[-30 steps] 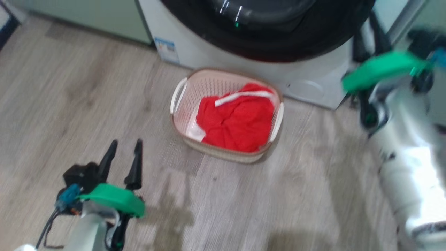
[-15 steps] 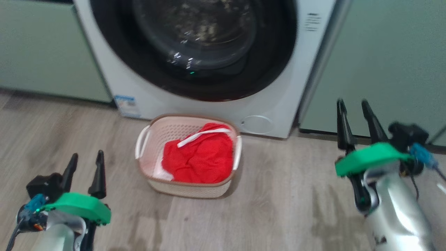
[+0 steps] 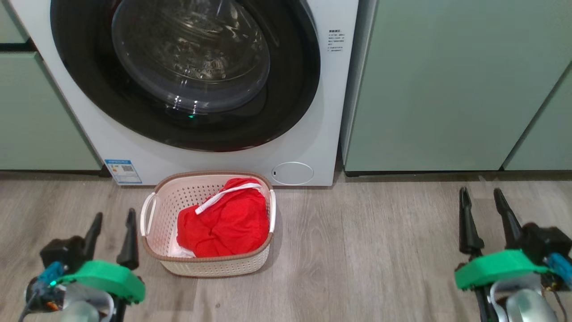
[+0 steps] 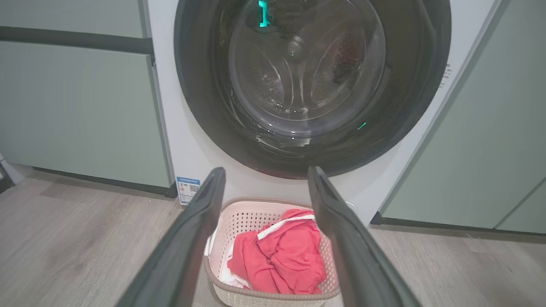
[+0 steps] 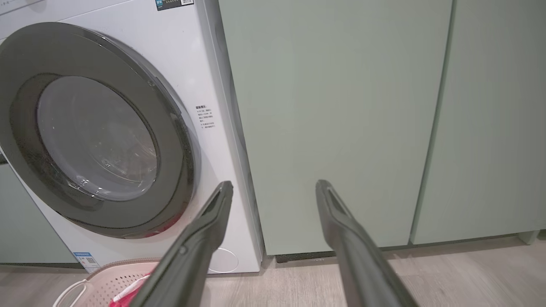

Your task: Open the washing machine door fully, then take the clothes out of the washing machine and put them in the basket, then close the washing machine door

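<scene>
The white washing machine (image 3: 313, 112) stands ahead with its round black-rimmed door (image 3: 187, 71) shut flat against the front; the same door (image 4: 311, 81) (image 5: 98, 136) shows in both wrist views. On the floor before it sits the cream basket (image 3: 154, 219) holding the red clothes (image 3: 223, 221) with a white strap on top. My left gripper (image 3: 112, 217) is open at the lower left, just left of the basket (image 4: 243, 221), with nothing between its fingers. At the lower right, far from the basket, my right gripper (image 3: 481, 193) is open and empty.
Pale green cabinets (image 3: 447, 85) flank the machine on both sides. A small round white flap (image 3: 292, 173) sits low on the machine's front. Wood-look floor (image 3: 366, 250) stretches between the basket and my right gripper.
The camera has tilted up, so the whole picture shifted down and more of the machine shows. My right arm has moved level and now shows at the lower right.
</scene>
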Available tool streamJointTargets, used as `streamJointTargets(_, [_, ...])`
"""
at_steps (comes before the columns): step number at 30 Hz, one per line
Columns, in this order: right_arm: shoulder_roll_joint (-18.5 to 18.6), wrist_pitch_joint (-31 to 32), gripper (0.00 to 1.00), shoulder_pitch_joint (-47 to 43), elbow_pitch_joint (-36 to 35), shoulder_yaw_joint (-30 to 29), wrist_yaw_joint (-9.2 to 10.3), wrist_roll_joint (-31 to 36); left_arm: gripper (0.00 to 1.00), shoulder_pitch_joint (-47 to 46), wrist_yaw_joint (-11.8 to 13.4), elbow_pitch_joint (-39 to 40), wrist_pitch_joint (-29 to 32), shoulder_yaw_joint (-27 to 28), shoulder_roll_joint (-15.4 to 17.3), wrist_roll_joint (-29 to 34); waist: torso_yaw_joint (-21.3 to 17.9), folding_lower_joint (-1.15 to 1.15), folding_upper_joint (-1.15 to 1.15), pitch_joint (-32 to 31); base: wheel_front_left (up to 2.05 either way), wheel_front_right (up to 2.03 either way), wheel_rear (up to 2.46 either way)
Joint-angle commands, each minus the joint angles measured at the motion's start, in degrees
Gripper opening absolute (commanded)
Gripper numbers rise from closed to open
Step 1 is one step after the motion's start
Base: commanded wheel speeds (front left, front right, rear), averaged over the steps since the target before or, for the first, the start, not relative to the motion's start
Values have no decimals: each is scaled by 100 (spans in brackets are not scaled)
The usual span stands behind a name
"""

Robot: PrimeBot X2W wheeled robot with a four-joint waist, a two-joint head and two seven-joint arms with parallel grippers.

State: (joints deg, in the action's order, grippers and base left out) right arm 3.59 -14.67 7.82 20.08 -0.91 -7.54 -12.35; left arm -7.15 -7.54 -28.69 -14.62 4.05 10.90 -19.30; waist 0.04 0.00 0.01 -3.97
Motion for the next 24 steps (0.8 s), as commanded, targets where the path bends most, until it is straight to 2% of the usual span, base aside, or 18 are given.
streamJointTargets(1, [24,-33,100,63,-293,72,5,56,100,-180,5,188,-38,89,119,-40,-30,0,-1,-1,0,0,0])
streamJointTargets(24, [-58,-33,100,-192,-392,-100,5,34,100,-127,5,177,-38,81,55,37,-84,0,-1,33,0,0,0])
